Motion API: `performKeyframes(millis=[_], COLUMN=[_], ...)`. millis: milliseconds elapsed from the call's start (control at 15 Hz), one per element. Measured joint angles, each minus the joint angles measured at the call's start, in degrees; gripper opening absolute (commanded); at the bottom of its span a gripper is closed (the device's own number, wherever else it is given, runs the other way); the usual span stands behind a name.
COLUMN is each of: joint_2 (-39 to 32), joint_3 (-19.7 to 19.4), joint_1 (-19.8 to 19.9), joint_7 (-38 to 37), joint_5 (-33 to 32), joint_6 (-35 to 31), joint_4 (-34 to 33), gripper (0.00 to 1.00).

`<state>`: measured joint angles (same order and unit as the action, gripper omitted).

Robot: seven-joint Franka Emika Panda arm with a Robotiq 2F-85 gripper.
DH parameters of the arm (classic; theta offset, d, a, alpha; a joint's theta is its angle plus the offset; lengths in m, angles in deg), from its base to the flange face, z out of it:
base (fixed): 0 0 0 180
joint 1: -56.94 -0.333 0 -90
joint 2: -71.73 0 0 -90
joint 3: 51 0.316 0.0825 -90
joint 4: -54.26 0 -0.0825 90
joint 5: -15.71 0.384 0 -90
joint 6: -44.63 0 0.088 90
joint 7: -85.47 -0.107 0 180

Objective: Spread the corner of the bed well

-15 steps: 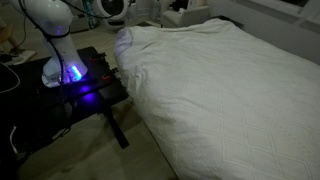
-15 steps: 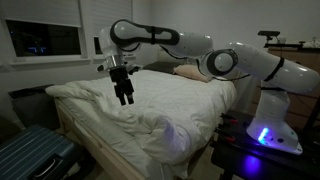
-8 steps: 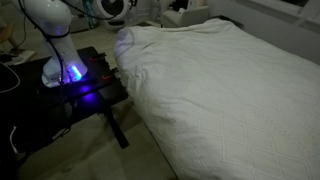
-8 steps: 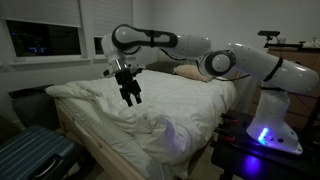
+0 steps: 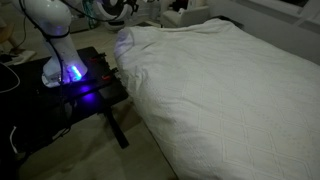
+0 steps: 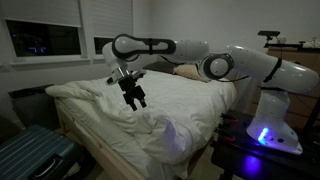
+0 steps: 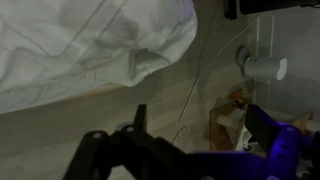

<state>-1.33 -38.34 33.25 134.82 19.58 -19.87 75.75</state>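
Your gripper [image 6: 136, 98] hangs over the bed [image 6: 198, 96], jaws spread, holding nothing. The corner [image 6: 160, 129] lies rumpled at the bed's edge.

The arm [image 6: 190, 48] rises from its base [image 6: 268, 132], bends at the elbow [image 6: 222, 65] and reaches out level. The wrist [image 6: 124, 47] turns downward. The tool [image 6: 136, 98] hangs tilted, jaws spread wide, gripping nothing.
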Motion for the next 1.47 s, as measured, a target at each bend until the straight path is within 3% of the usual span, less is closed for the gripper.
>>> performKeyframes(millis=[333, 800, 1333, 1400, 1467], joint_2=[-2.22, -6.11, -10.64, -11.08, -11.32], joint_3=[-4.31, -9.42, -10.96, -10.96, -10.95], joint_1=[-0.15, -0.02, 0.3, 0.34, 0.39], joint_7=[-4.06, -17.85, -33.66, -34.77, -35.62], joint_5=[-4.02, -8.6, -9.59, -9.59, -9.55], joint_6=[0.44, -3.4, -4.88, -4.98, -5.41], joint_4=[0.01, -0.06, -0.07, -0.07, 0.09], gripper=[1.0, 1.0, 1.0, 0.75, 0.74])
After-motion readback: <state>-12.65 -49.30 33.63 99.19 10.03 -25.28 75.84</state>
